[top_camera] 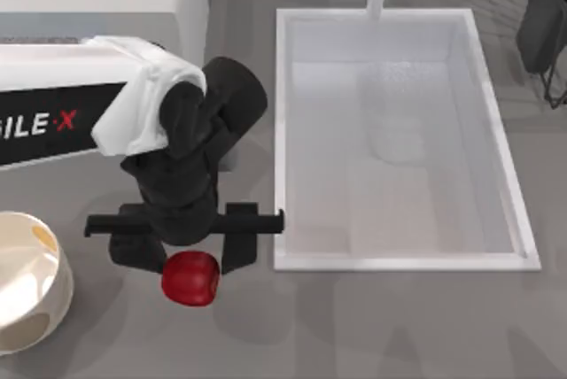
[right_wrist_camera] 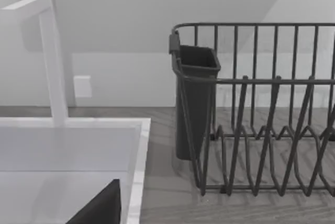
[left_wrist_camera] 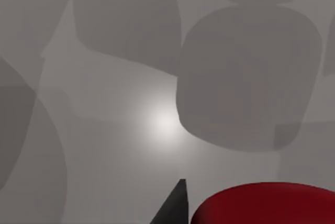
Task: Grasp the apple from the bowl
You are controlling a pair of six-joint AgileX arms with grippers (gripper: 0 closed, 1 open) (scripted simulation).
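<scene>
Apple (top_camera: 190,277) is what you find in your left gripper (top_camera: 188,255), clamped between the two dark fingers (top_camera: 241,251) that hang under the black crossbar, so the claw is clenched on the fruit. From the top view you see the deep-red fruit out of the bowl (top_camera: 25,304), to the bowl's right over the grey counter (top_camera: 372,326), near the front left corner of the white sink (top_camera: 399,259). The bowl sits at the table's left edge, cream-white and cut off by the frame, with its small orange-yellow patch on the inner wall facing you; it is well apart from the apple and your gripper does not touch it. Your left arm reaches in from the upper left, its white link bearing white and red lettering on a black band, its black wrist directly over the apple. In the left wrist view you look down on the counter, with the rounded red top of the apple (left_wrist_camera: 267,203) at the frame's edge and one black fingertip (left_wrist_camera: 175,208) just beside it; soft shadows of the arm and fruit lie on the surface. Your right arm is parked off to the right; its wrist view shows you the sink rim (right_wrist_camera: 137,171), the white faucet (right_wrist_camera: 52,56), a dark wire dish rack (right_wrist_camera: 261,109) with a cutlery holder (right_wrist_camera: 194,103) on its corner, and a dark finger (right_wrist_camera: 102,208) of the right gripper, but you cannot tell whether that claw is released or clenched.
</scene>
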